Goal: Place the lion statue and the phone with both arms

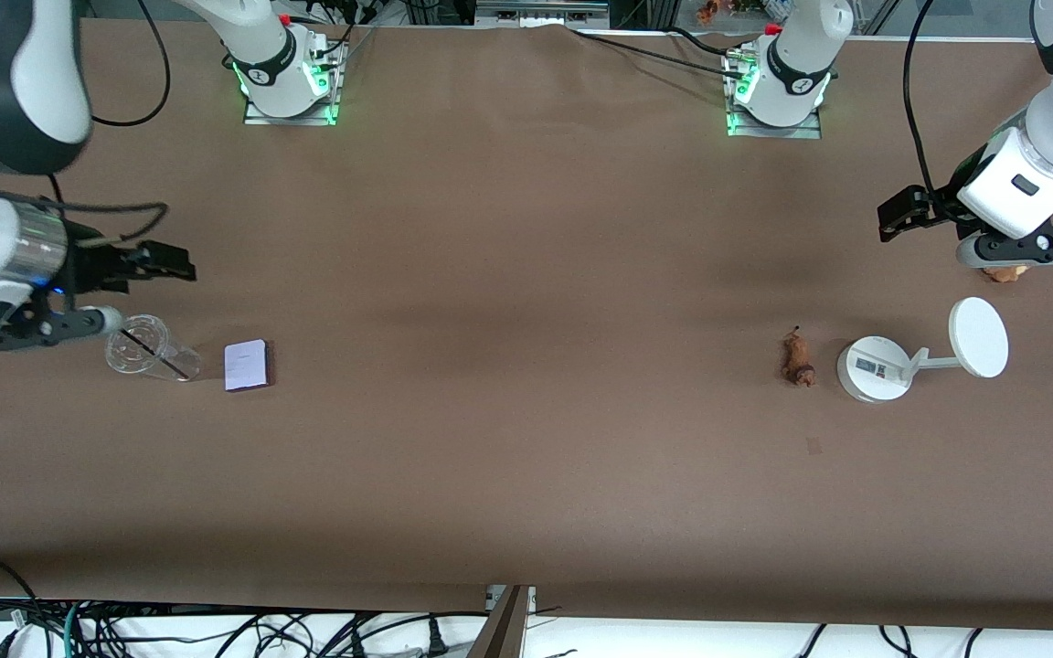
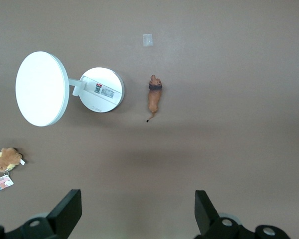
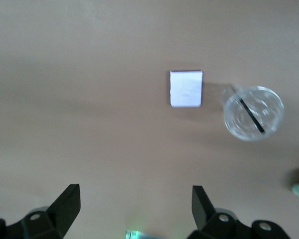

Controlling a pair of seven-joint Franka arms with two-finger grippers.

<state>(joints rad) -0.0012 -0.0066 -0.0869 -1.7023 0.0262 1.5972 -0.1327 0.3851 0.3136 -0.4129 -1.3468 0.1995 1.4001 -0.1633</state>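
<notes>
The left gripper (image 2: 134, 214) hangs in the air over bare brown table (image 1: 526, 274) at the left arm's end, jaws spread wide — nothing between them, nothing touched. Seen from the front camera, the lion statue (image 1: 798, 358) lies on the table at about seven o'clock from that gripper, just beside the round base of a white stand (image 1: 874, 367) with a disc. A brown plush toy (image 2: 6, 159) with a card tag lies near the stand's disc.

The right gripper (image 3: 134, 211) hovers over the table at the right arm's end, jaws likewise released and empty. The phone (image 1: 246, 365) lies flat at about four o'clock from it — close beside a clear plastic cup (image 1: 138, 346) standing upright.
</notes>
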